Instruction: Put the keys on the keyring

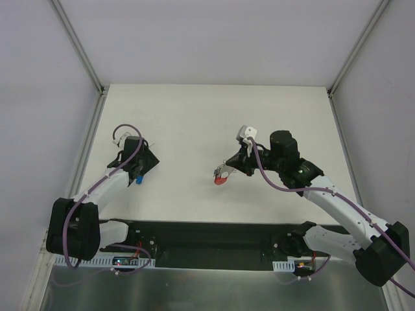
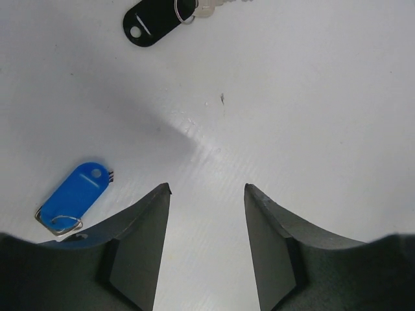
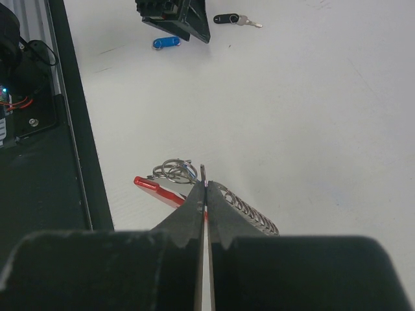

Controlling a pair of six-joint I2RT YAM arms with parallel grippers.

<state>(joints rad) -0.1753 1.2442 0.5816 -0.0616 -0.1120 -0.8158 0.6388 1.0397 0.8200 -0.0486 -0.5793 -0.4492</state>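
Note:
My right gripper (image 3: 204,184) is shut on a thin metal ring of the keyring. Its red band (image 3: 155,188), silver rings (image 3: 174,171) and chain (image 3: 249,210) spread out just past the fingertips, well above the table. In the top view the keyring (image 1: 221,179) is at table centre under my right gripper (image 1: 225,172). My left gripper (image 2: 207,188) is open and empty over bare table. The blue-headed key (image 2: 74,197) lies just left of its left finger. The black-headed key (image 2: 152,23) lies further ahead. The blue key also shows in the top view (image 1: 140,179).
The black base strip (image 3: 45,168) runs along the table's near edge, some way from the keyring. In the right wrist view my left gripper (image 3: 175,13) sits far off, with the blue key (image 3: 166,42) and the black key (image 3: 227,19) beside it. White walls enclose the table.

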